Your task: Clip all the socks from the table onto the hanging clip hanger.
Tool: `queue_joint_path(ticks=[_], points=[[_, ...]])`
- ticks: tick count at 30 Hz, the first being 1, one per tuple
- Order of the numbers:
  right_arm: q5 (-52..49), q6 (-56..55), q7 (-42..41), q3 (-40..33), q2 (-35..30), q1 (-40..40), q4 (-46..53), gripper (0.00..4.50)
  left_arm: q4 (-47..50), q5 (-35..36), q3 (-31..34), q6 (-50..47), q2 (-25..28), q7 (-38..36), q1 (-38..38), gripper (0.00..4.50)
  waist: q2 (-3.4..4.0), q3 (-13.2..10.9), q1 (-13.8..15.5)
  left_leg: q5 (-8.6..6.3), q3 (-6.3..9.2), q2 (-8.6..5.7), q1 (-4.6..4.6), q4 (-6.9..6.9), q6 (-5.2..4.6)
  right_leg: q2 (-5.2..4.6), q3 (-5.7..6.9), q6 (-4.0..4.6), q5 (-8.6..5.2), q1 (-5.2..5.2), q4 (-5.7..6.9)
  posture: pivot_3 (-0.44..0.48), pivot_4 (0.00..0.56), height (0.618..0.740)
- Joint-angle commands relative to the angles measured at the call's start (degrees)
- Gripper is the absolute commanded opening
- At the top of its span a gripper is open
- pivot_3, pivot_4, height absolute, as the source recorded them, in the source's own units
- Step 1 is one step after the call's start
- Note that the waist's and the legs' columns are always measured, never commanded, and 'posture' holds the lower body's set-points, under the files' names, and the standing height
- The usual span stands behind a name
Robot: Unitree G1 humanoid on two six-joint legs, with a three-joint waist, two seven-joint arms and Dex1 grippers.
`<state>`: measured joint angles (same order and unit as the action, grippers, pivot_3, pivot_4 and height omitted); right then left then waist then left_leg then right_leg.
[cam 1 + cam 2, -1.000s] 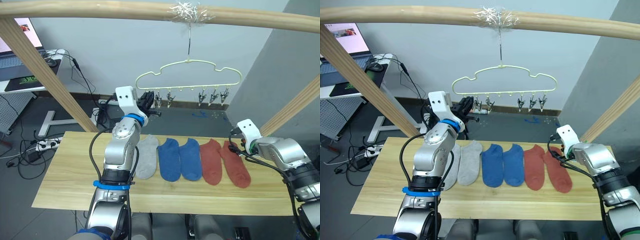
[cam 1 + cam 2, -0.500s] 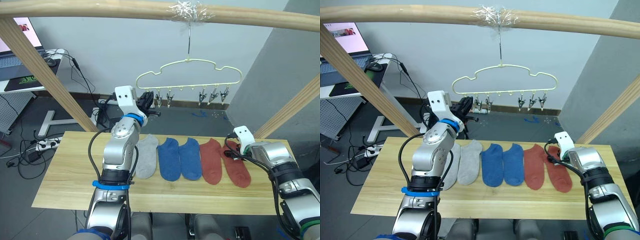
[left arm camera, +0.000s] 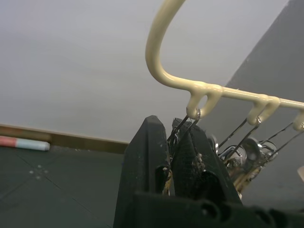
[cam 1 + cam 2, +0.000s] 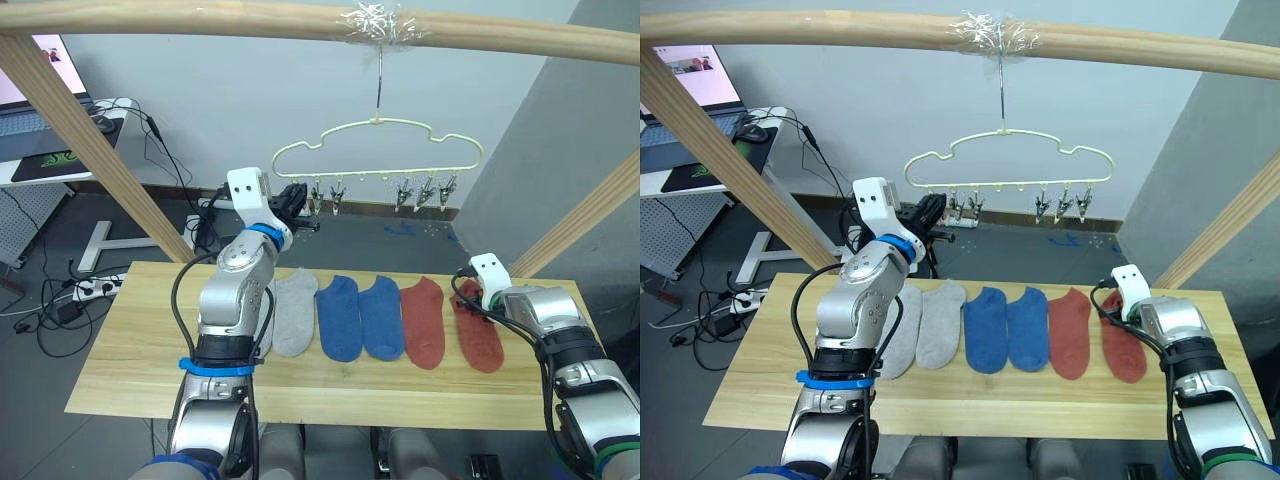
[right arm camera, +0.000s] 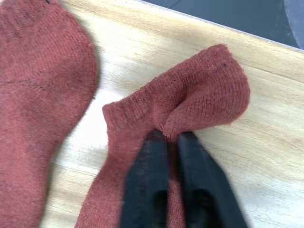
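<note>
Right gripper is pinching the far red sock near its cuff; from my wrist camera I see both black fingers pressed together with a fold of knit bunched up between them, the rest of the sock lying on the table. The head camera gives me none of that detail: there I only see the right gripper low at the sock's back end, near the table's right side.

My left gripper is raised at the left end of the hanger, which hangs by its hook from the wooden pole. The left wrist camera shows the fingers nearly together around the first metal clip, just under the hanger's pale bar; whether they actually squeeze it I cannot tell.

Six socks lie side by side on the table: two grey, one of them partly hidden behind my left arm, two blue, and two red, the nearer one flat beside the pinched one. The hanger's clips carry nothing.
</note>
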<state>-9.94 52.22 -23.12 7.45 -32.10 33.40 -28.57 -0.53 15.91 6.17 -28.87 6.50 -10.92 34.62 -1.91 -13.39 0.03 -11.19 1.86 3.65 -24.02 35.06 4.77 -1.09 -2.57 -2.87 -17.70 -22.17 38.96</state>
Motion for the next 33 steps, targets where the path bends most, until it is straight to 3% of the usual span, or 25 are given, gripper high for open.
queue_joint_path(ticks=[1,10,15,19,24,33], points=[[1.17,1.17,-1.38,0.17,-0.43,-2.35,3.95,0.04,1.85,3.74,2.58,-2.43,0.80,-1.44,0.87,0.14,0.00,0.00,-0.02,0.00,0.00,0.00,0.00,0.00,0.00,0.00,0.00,0.00,0.00,0.00,0.00,0.081,0.233,0.740],[-9.91,19.47,-6.11,-8.33,-4.58,-11.39,46.75,0.04,-0.78,21.28,15.12,-17.20,3.80,-2.70,4.25,0.14,0.09,0.02,-0.54,0.00,0.03,0.03,0.00,-0.05,0.01,0.02,0.00,-0.01,-0.01,-0.08,0.02,0.060,0.212,0.740],[-18.93,29.59,-7.88,-14.44,-0.84,-9.05,59.43,0.04,-3.20,26.93,19.39,-23.10,5.26,-0.18,6.36,0.14,0.08,0.02,-0.55,0.00,0.15,0.00,-0.01,-0.03,0.01,0.04,0.09,-0.02,-0.01,-0.03,0.02,0.040,0.206,0.740],[-23.97,32.88,-7.79,-15.92,5.42,-3.71,61.23,0.04,-4.52,30.49,21.19,-26.82,5.82,1.54,7.75,0.14,0.08,0.02,-1.01,0.00,0.15,0.01,0.01,-0.02,0.01,0.04,0.08,-0.01,-0.01,-0.04,0.03,0.032,0.201,0.740],[-25.43,31.42,-5.41,-13.99,15.84,4.16,55.22,0.04,-5.68,34.67,23.04,-31.79,6.20,4.50,9.12,0.14,0.08,0.02,-1.81,0.01,0.23,0.01,-0.01,-0.04,0.01,0.05,0.14,0.00,0.00,-0.07,0.08,0.034,0.199,0.740],[-24.93,22.31,-7.80,-3.93,20.99,8.80,42.71,0.04,-4.19,40.10,23.78,-39.23,8.19,8.20,8.80,0.14,0.08,0.02,-1.70,0.00,0.28,0.01,-0.06,-0.08,0.01,0.04,0.18,0.00,0.00,-0.11,0.05,0.077,0.201,0.740]])
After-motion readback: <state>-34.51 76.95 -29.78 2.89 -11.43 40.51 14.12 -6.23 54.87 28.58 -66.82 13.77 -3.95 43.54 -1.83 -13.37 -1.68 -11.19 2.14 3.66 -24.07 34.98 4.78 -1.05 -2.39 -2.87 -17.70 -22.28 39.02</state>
